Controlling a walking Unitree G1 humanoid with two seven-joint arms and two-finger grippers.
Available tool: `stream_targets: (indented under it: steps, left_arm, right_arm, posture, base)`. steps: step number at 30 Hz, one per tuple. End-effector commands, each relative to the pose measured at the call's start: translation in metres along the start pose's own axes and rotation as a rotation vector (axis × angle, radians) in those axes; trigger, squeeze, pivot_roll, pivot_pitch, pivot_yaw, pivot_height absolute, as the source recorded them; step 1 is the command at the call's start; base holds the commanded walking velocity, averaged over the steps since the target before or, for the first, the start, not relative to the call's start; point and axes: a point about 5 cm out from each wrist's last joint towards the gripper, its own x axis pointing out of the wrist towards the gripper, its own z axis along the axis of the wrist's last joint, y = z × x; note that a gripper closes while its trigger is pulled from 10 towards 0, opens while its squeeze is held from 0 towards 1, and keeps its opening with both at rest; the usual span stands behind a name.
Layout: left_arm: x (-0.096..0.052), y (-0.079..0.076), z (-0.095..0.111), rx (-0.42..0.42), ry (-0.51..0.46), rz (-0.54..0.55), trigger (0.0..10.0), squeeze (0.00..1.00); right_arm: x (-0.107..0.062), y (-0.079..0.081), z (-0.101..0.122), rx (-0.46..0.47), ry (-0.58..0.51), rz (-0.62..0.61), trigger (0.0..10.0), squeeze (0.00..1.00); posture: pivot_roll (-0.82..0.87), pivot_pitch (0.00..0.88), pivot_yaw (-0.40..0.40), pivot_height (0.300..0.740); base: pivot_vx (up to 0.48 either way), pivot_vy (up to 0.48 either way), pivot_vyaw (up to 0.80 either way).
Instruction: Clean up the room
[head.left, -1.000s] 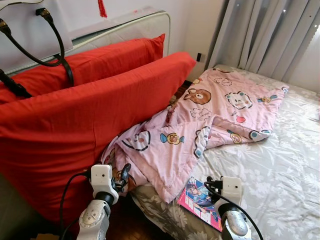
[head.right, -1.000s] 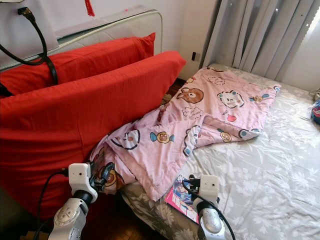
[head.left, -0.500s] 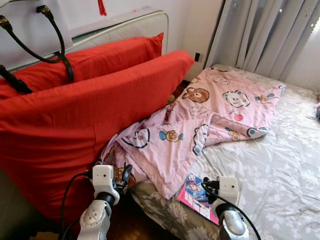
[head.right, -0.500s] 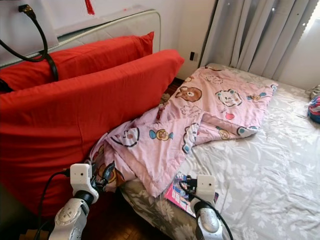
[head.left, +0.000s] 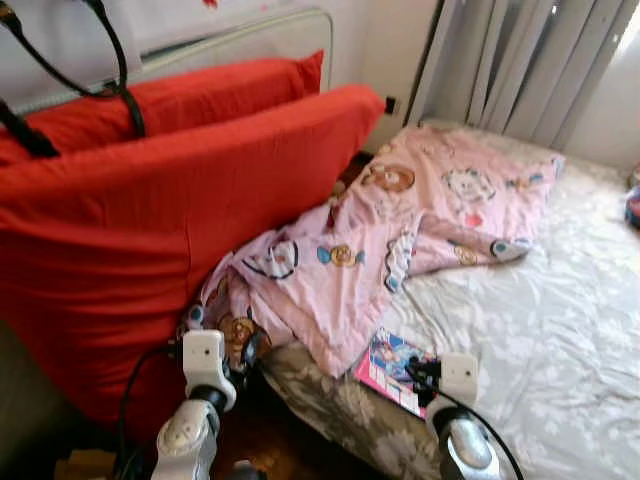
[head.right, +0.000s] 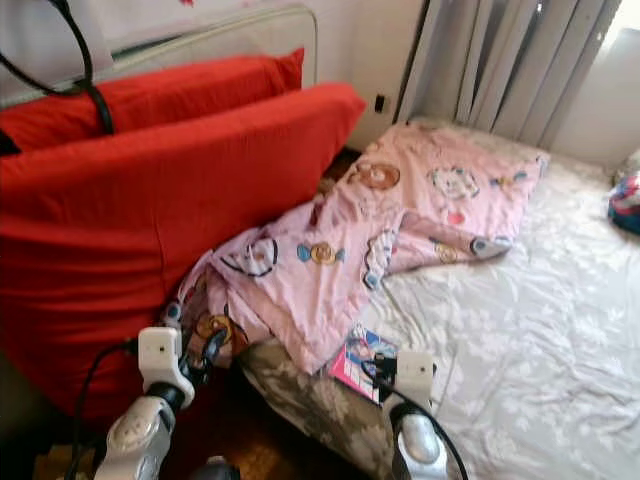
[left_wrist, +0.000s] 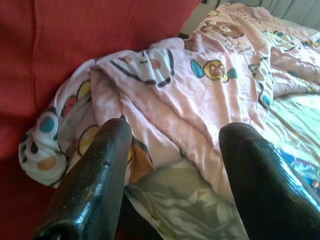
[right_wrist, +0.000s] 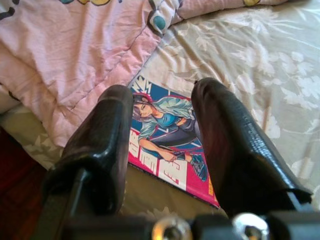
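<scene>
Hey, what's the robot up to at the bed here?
The robot stands at the corner of the bed, both grippers open and holding nothing. Its right gripper hovers over a magazine lying on the floral sheet by the edge of a rumpled pink cartoon-print blanket. Its left gripper points at the blanket's bunched corner beside the red cushions.
</scene>
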Motion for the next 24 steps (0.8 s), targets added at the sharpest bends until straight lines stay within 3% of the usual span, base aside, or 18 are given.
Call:
stream_targets:
  steps: [1,24]
  left_arm:
    - [0.0014,-0.0001,-0.0004,-0.004,0.002,-0.001,10.0,0.0]
    - [0.0023,-0.0021,-0.0059,0.0,0.026,-0.027,10.0,0.0]
  right_arm:
    - [0.0011,0.001,0.0007,-0.001,0.007,-0.001,10.0,0.0]
    - [0.0005,0.0062,-0.0043,0.012,0.038,0.029,10.0,0.0]
  posture:
    - [0.03,0.029,-0.053,0.65]
    - [0.03,0.029,-0.048,0.65]
  base:
    - [0.0,0.0,0.0]
    - [0.0,0.0,0.0]
